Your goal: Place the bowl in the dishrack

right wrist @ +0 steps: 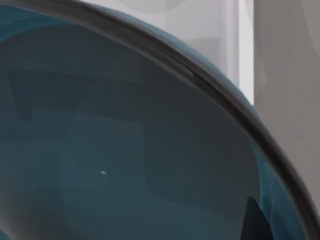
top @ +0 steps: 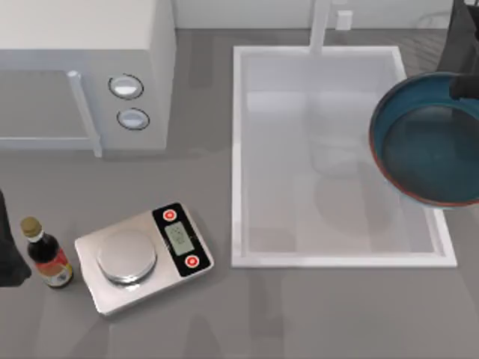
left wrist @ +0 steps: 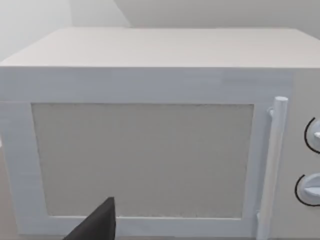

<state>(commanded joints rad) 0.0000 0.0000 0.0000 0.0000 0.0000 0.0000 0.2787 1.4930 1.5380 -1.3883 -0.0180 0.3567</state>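
**Inspector:** Location of the bowl (top: pixel 432 138)?

**Assistant:** At the top view's right edge, over the right-hand rim of the white sink-like basin (top: pixel 238 157). Its teal interior faces up; the reddish-brown rim overlaps the basin's right wall. The right wrist view looks close into the bowl's (right wrist: pixel 125 150) blue inside.

**Inspector:** And the right gripper (top: pixel 465 84)?

**Assistant:** It sits at the bowl's far rim, top right corner of the top view. It appears to be pinching that rim, with one dark fingertip (right wrist: pixel 255 222) seen inside the bowl.

**Inspector:** The left arm?

**Assistant:** Parked at the left edge of the table. The left gripper (left wrist: pixel 97 225) faces the white microwave (left wrist: pixel 150 145); whether its fingers are spread or pressed together cannot be told.

**Inspector:** Other items?

**Assistant:** A kitchen scale (top: pixel 142 258) stands front left, with a dark sauce bottle (top: pixel 46 254) just beside it. The microwave (top: pixel 90 67) is at the rear left.
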